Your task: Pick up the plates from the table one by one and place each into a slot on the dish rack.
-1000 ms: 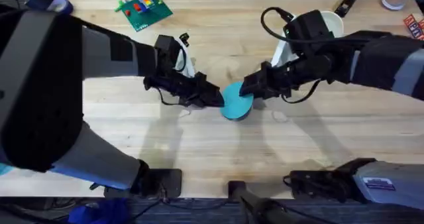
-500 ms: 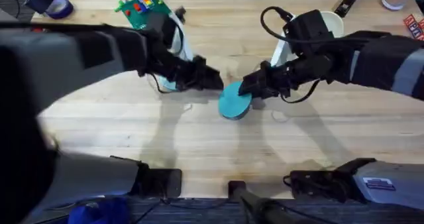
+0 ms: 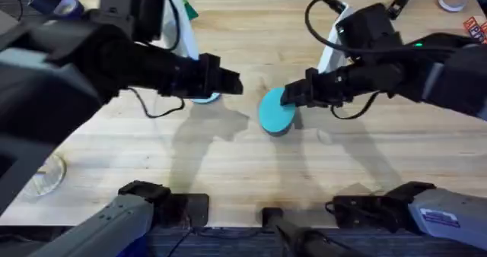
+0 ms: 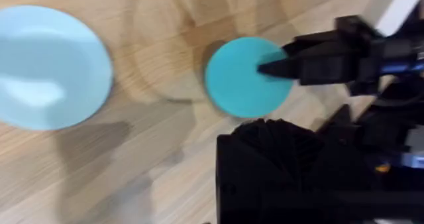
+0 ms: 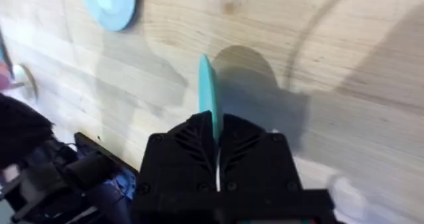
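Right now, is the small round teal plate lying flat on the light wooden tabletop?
No. The teal plate stands on edge, clamped between the right gripper fingers above the wooden tabletop.

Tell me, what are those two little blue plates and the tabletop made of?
The teal round plate in the right claw looks like matte plastic: thin, uniformly coloured. The pale sky-blue round plate seems glossier plastic, showing soft highlights. The light tabletop looks like wooden planks, with grain and seams.
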